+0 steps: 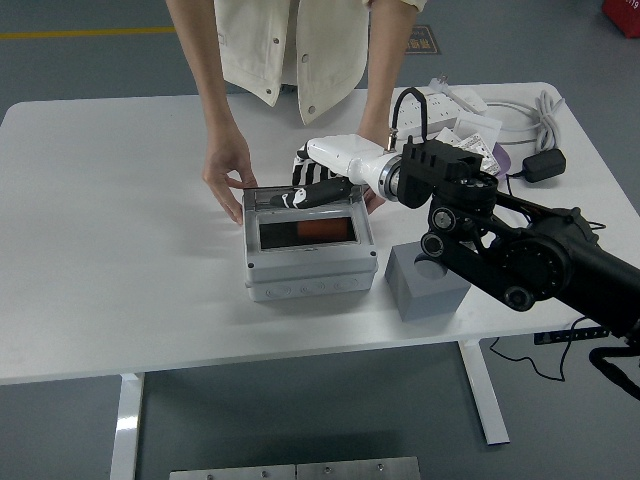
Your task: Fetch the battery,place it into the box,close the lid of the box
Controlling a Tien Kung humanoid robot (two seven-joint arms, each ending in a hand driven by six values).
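Right hand (pixel 312 186) – fingers extended flat on box (pixel 310 255) lid (pixel 300 200), grasping nothing – no legible labels.

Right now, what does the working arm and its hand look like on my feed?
The right arm is black and bulky, with round silver-ringed joint caps. A white forearm section leads to the robot hand, with black-and-white fingers. A black cable loops above the wrist.

Black articulated right arm (pixel 520 255) with round silver joint caps; white forearm shell; black-and-white robot hand (pixel 312 186); looped black cable at wrist. Person wears cream buttoned jacket (pixel 295 45).
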